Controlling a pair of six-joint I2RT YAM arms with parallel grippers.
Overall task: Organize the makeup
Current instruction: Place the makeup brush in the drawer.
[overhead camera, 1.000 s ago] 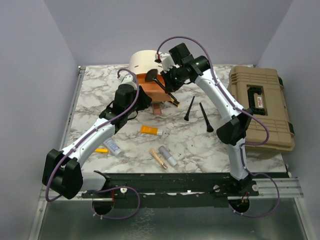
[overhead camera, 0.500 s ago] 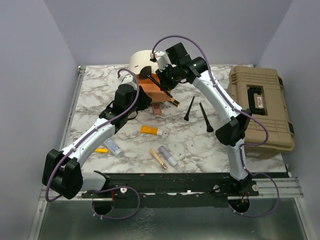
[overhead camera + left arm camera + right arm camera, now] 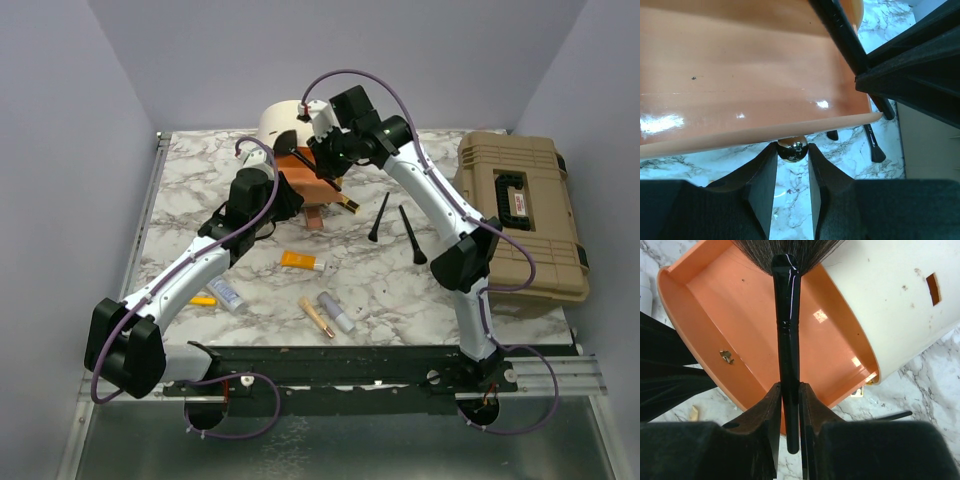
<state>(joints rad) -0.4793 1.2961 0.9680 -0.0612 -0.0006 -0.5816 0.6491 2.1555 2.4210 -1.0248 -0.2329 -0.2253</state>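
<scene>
Round case point(image 3: 283, 122) stood at the far middle of the bench point(image 3: 190, 180), cream body with its orange drawer point(image 3: 735, 330) drawn out toward the arms. Left jaws were closed on the small shiny knob point(image 3: 792, 149) under the drawer's front lip, one finger either side of it. Right jaws were closed on the handle of a black brush point(image 3: 788, 340), which hung directly over the open drawer of the case, bristle end pointing away from the wrist. Whether the bristles touched the drawer floor could not be told. The knob's small metal fixing showed on the inside of the drawer's front wall. Remaining makeup lay on the bench on the near side of the case: two more black brushes point(image 3: 379, 217) near-right of it, a pinkish palette point(image 3: 315, 218) just in front of the drawer, an orange tube point(image 3: 300, 262) further toward the arm bases. Furthest from the case were a gold tube point(image 3: 316, 316) and a lilac tube point(image 3: 337, 312) side by side, and off to their left a whitish tube point(image 3: 227, 293) beside a yellow pen point(image 3: 203, 300). Tan toolbox point(image 3: 520, 210) sat lid down, well right of the case.
</scene>
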